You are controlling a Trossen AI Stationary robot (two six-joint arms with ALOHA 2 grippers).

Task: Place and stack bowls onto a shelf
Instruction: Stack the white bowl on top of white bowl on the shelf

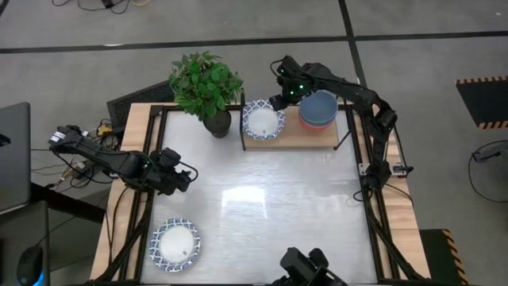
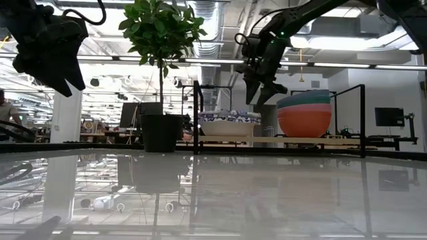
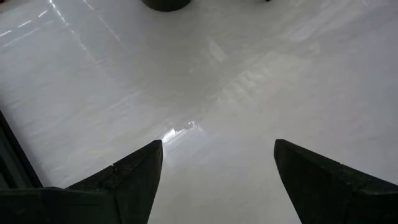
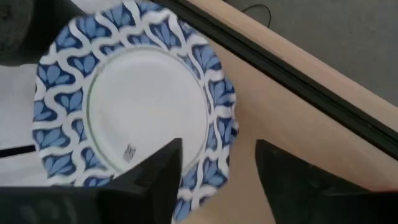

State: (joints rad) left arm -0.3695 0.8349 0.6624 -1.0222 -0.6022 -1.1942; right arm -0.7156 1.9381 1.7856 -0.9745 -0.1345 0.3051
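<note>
A white bowl with a blue patterned rim (image 1: 263,121) stands on the left part of the wooden shelf (image 1: 295,140) at the table's far side. It also shows in the right wrist view (image 4: 134,106). Beside it on the shelf stands a stack of bowls (image 1: 319,110), slate blue on top and pink below. Another white and blue bowl (image 1: 175,244) sits on the tabletop near the front left. My right gripper (image 4: 217,158) is open, a little above the shelf bowl's far right rim, clear of it in the low view (image 2: 260,87). My left gripper (image 3: 217,149) is open and empty above the table's left side (image 1: 181,179).
A dark pot with a green plant (image 1: 208,89) stands just left of the shelf. The shelf has thin black posts (image 2: 363,120) at its ends. A dark mount (image 1: 311,267) sits at the table's near edge. The shiny tabletop (image 1: 270,199) lies between the arms.
</note>
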